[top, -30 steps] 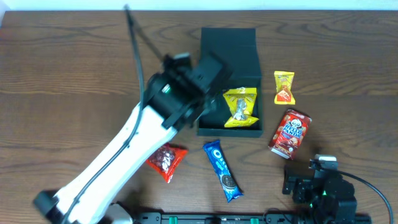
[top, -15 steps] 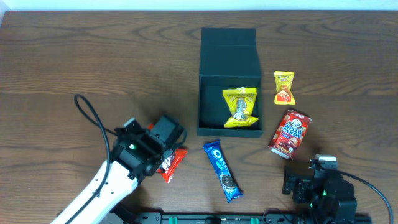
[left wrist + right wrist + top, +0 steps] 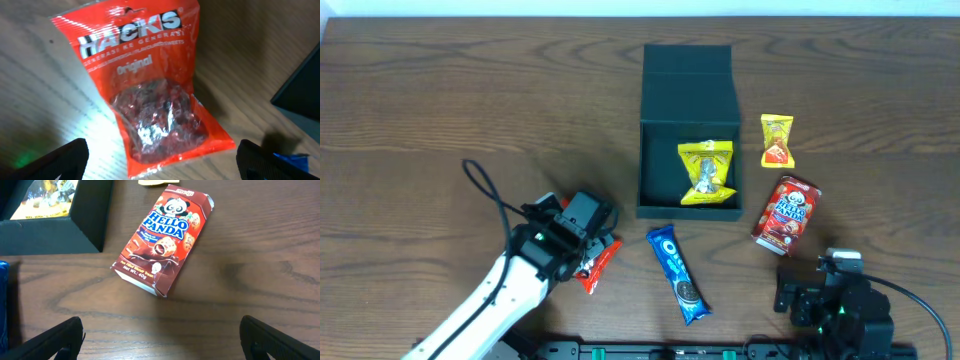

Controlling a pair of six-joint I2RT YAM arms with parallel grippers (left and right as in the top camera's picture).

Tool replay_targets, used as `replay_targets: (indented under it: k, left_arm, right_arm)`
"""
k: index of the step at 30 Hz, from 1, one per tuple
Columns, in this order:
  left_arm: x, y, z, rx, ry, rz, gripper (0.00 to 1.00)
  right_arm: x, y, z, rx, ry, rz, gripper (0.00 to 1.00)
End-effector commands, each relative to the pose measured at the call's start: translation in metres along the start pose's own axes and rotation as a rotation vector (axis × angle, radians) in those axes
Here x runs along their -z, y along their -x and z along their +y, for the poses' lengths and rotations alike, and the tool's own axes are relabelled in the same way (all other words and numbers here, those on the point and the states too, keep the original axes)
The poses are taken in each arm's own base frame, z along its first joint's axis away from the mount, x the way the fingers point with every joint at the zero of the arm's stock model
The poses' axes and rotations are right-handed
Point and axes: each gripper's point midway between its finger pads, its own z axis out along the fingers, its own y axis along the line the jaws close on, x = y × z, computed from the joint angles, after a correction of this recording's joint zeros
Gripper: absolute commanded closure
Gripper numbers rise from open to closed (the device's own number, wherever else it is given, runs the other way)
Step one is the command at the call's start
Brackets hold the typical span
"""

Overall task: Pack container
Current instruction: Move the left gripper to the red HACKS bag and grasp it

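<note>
The dark teal-black container [image 3: 650, 150] stands open at the table's middle, its lid [image 3: 688, 58] laid back, and a yellow snack packet [image 3: 706, 172] lies inside. My left gripper [image 3: 582, 238] is open, its fingers still above a red Hacks candy packet [image 3: 150, 85] that lies flat on the table left of the box; the packet also shows in the overhead view [image 3: 597, 261]. My right gripper [image 3: 820, 290] is open and empty near the front right edge, with a Hello Panda box [image 3: 162, 235] ahead of it.
A blue Oreo packet [image 3: 677, 272] lies in front of the container. A small yellow-red packet [image 3: 777, 140] lies right of it. The Hello Panda box also shows in the overhead view [image 3: 785, 212]. The container's front corner shows in the right wrist view [image 3: 75, 225].
My left arm has pulled back from over the container to the front left and come down over the red Hacks packet. The right arm has not moved.
</note>
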Motion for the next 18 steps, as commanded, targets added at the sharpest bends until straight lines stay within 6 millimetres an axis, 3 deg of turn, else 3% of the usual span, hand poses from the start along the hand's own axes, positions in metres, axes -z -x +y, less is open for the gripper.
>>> replay_targets:
  k: [1,8,18]
  left_arm:
    - [-0.012,0.001,0.002,-0.025,0.044,0.023,0.05]
    - [-0.038,0.005,0.001,0.000,0.102,0.045,0.04]
    - [-0.058,0.013,0.003,-0.023,0.134,0.065,0.05]
  right_arm:
    - [0.000,-0.001,-0.001,0.010,-0.006,0.002,0.01]
    - [0.000,-0.001,-0.001,0.010,-0.006,0.002,0.01]
    - [0.000,-0.001,-0.001,0.010,-0.006,0.002,0.01]
